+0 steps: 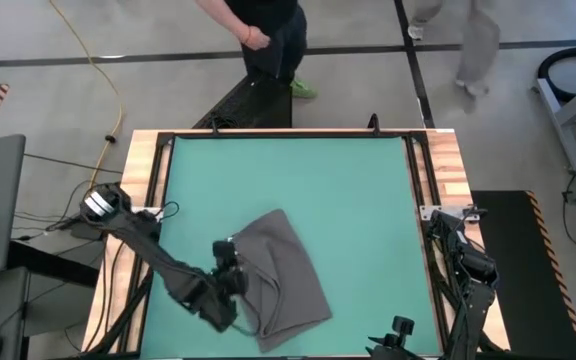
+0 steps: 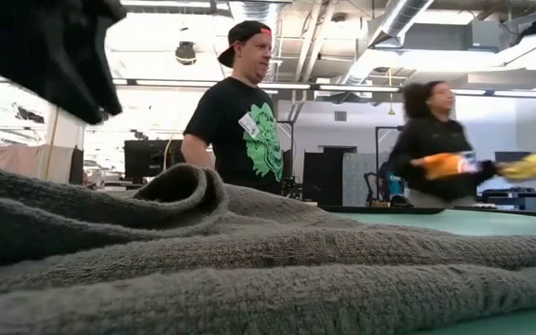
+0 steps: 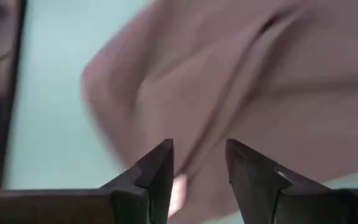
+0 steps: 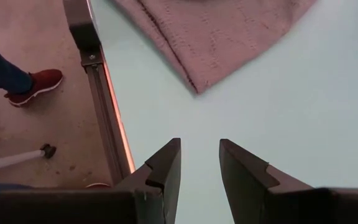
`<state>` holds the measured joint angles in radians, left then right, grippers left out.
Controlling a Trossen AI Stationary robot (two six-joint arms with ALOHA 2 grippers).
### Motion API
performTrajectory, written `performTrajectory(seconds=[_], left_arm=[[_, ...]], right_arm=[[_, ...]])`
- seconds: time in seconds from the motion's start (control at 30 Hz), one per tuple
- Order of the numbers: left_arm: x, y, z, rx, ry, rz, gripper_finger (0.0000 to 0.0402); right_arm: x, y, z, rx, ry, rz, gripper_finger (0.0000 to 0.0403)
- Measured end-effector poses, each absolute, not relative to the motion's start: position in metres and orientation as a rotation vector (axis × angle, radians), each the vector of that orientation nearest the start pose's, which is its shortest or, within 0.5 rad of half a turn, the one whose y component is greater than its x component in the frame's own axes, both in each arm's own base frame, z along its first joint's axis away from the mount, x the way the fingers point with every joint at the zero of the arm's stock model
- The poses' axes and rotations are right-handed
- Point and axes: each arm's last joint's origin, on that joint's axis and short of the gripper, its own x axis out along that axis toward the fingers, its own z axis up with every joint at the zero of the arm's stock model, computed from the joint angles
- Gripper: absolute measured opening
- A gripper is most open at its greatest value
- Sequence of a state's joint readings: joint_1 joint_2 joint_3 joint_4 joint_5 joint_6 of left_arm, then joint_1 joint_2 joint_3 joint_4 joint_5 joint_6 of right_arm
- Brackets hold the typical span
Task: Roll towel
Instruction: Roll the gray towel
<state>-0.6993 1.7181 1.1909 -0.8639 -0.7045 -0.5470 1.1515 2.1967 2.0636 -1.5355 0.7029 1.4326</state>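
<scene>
One towel (image 1: 286, 272) lay on the green mat (image 1: 288, 170), near the worktop's front edge, left of centre, partly folded over itself with a raised ridge along its left side. Not yet rolled. Left end effector (image 1: 230, 268) sat at the towel's left edge, fingers (image 3: 157, 171) spread with a gap between them, nothing pinched; cloth lay just past the tips. Right end effector (image 4: 199, 163) was parked at the front right corner over bare mat, fingers apart, holding nothing, well apart from the towel.

Handling judgement: soft, limp terry, light, grippy not slippery; it would sag and bunch, not hold shape. Best hold looked like the folded left edge or a corner, pinching both layers.

Counts: one towel, one mat, two arms, two people (image 2: 240, 112) behind the worktop.
</scene>
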Motion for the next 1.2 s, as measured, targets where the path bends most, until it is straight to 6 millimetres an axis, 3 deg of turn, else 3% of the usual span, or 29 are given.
performTrajectory(seconds=[0.1, 0.2, 0.4, 0.53, 0.97, 1.1, 1.2], left_arm=[[0.256, -0.202, 0.207, 0.381, 0.886, 0.21, 0.0138], [0.264, -0.209, 0.192, 0.435, 0.854, 0.144, 0.0138], [0.279, -0.203, 0.16, 0.601, 0.886, 0.206, 0.0138], [0.29, -0.197, 0.144, 0.619, 0.922, 0.199, 0.0138], [0.295, -0.192, 0.136, 0.64, 0.885, 0.254, 0.0134], [0.297, -0.185, 0.134, 0.634, 0.903, 0.263, 0.01], [0.295, -0.184, 0.136, 0.639, 0.913, 0.262, 0.0039]], right_arm=[[0.187, 0.373, 0.255, -0.036, 0.902, -0.372, 0.0134], [0.187, 0.373, 0.255, -0.036, 0.902, -0.373, 0.0134], [0.187, 0.374, 0.255, -0.029, 0.9, -0.37, 0.0134], [0.187, 0.374, 0.255, -0.028, 0.9, -0.37, 0.0134], [0.187, 0.375, 0.255, -0.009, 0.894, -0.37, 0.0134], [0.188, 0.375, 0.255, 0.001, 0.891, -0.366, 0.0134], [0.188, 0.376, 0.255, 0.004, 0.89, -0.364, 0.0134]])
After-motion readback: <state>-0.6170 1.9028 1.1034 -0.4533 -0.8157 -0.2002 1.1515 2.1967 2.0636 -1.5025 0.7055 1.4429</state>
